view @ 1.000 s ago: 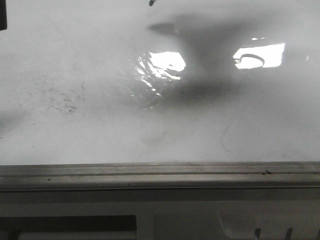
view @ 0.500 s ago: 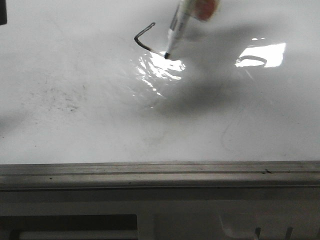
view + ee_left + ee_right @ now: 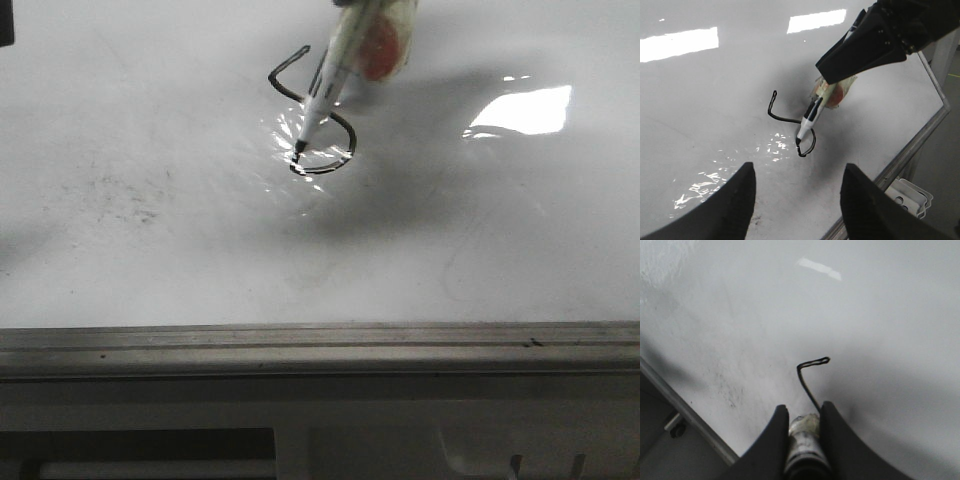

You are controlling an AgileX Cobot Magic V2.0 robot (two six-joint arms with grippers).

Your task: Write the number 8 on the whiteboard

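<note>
The right black gripper, clamped on the white black-tipped marker pen, should curve toward twelve o'clock, closing the thin black number 8 on the glossy whiteboard; the left gripper hangs open.

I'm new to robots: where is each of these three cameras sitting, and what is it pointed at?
Front view: faces forward over the whiteboard; the marker is writing the number 8; no arm clearly shows.
Left wrist view: on the left arm, above the board; its own open left gripper shows, plus the right arm holding the marker.
Right wrist view: on the right arm, looking down the marker; the right gripper clamps it.
All three share the ink stroke.
</note>
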